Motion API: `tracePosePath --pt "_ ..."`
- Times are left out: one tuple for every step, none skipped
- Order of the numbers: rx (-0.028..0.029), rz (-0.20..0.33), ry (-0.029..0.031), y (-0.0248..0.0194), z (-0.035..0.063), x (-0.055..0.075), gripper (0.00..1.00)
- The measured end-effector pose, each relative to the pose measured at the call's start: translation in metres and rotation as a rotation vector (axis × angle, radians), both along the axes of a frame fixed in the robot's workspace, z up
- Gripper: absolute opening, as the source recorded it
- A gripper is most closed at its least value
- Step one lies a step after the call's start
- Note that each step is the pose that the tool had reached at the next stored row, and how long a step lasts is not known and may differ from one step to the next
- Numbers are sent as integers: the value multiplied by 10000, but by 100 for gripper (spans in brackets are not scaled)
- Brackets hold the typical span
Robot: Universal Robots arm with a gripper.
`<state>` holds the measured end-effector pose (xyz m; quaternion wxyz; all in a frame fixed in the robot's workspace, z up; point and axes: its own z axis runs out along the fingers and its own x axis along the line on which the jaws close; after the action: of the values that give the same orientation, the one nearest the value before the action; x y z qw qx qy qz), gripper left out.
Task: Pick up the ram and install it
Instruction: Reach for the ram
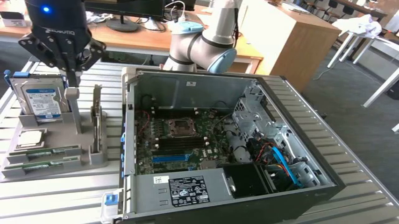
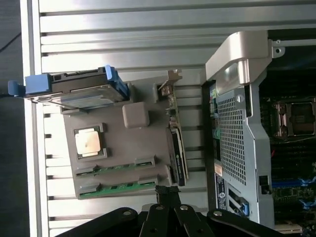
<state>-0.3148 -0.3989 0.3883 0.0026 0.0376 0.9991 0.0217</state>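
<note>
Ram (image 1: 45,151): slim green stick seated in a slot of the gray tray (image 1: 62,173), w/ a twin stick just beside it, at the exterior view's left. Prob. light, stiff and fragile; best pinched across its thin faces near mid-length, w/o pressing hard on the chips. A CPU (image 1: 30,137) and drive (image 1: 39,100) sit beyond it on the tray. A card (image 1: 96,116) stands upright next to the open PC case (image 1: 187,88). Gripper (image 1: 73,83) hangs above the tray, jaws closed, holding nothing.
</note>
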Motion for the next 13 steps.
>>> tracePosePath --pt "1 1 4 0 -2 -25 10" --pt "0 0 8 0 -3 -53 10" --pt "1 0 11 0 -5 -80 10" --pt "1 0 14 1 -7 -107 10" --pt "0 0 19 0 -8 -131 10" --pt "0 -1 24 1 -9 -156 10" --pt "0 -1 27 1 -11 -181 10" --pt "0 -1 32 1 -12 -207 10" --pt "0 0 36 1 -13 -231 10" --pt "1 0 39 1 -15 -254 10" --pt "1 0 44 1 -17 -278 10" --pt "1 0 48 1 -18 -301 10" --pt "0 0 53 1 -20 -323 10"
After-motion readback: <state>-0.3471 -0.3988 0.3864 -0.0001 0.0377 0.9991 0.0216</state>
